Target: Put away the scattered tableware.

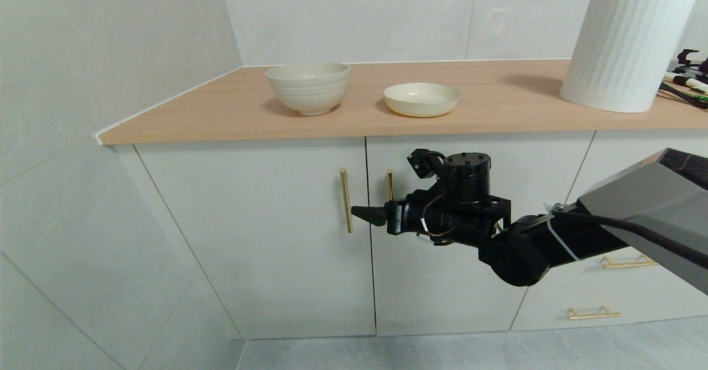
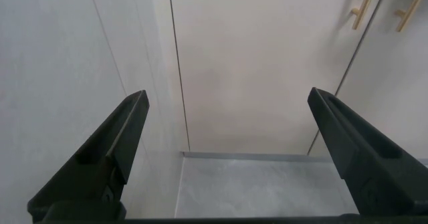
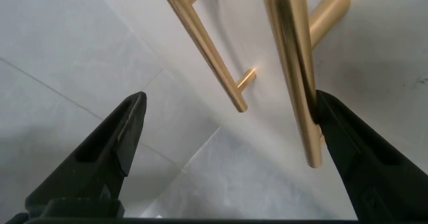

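Right gripper (image 1: 367,214) jaws apart at cabinet doors; near handle (image 3: 291,63) upright, just inside one jaw. Left gripper (image 2: 227,95) jaws apart, low, farther off. Bowl (image 1: 308,87), plate (image 1: 421,98) above on counter (image 1: 498,113).

Both cupboard doors (image 1: 249,237) are closed, barring the space behind them. The right claw (image 1: 365,213) is spread at their gold pulls: the nearer handle (image 3: 293,70) just beside one finger, the farther handle (image 3: 204,47) within the gap. On the worktop (image 1: 498,99), bare wood lies between bowl (image 1: 308,87) and dish (image 1: 421,99) (a tall ribbed white cylinder (image 1: 628,46) crowds the right end).
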Robot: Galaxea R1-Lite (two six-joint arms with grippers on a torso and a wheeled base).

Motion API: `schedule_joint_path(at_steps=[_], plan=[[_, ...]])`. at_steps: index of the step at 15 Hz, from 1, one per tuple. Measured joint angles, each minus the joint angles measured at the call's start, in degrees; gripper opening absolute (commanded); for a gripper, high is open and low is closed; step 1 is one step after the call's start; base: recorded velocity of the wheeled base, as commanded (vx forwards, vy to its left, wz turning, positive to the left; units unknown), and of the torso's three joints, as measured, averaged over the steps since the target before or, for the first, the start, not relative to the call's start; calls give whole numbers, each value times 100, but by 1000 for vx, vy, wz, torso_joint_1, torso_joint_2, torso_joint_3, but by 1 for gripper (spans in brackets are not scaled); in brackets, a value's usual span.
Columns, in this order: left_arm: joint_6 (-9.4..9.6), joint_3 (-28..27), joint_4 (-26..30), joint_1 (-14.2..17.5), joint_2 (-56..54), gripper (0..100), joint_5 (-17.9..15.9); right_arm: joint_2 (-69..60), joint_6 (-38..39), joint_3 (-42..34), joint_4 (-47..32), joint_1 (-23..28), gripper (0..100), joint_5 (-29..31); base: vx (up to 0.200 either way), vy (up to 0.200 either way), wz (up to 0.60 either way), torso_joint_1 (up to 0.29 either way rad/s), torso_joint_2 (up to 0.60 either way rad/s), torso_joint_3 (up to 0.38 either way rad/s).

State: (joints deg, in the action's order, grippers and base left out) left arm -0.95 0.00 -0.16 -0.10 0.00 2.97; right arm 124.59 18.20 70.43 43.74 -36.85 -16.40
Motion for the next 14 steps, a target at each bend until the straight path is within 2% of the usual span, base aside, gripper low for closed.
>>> schedule_joint_path(at_steps=[6, 8, 12, 14], plan=[[62, 0, 0, 0, 0, 100, 0, -260, 27, -439, 158, -46, 100, -413, 0, 0, 0, 0, 0, 0], [102, 0, 0, 0, 0, 100, -9, -450, 29, -772, 265, -88, 100, -460, 0, 0, 0, 0, 0, 0], [344, -24, -22, 2, 0, 100, 4, -848, 24, -1712, 831, -295, 100, -446, 0, 0, 0, 0, 0, 0], [352, -195, 78, 0, 0, 100, -55, -1028, 18, -2126, 1080, -399, 100, -435, 0, 0, 0, 0, 0, 0]])
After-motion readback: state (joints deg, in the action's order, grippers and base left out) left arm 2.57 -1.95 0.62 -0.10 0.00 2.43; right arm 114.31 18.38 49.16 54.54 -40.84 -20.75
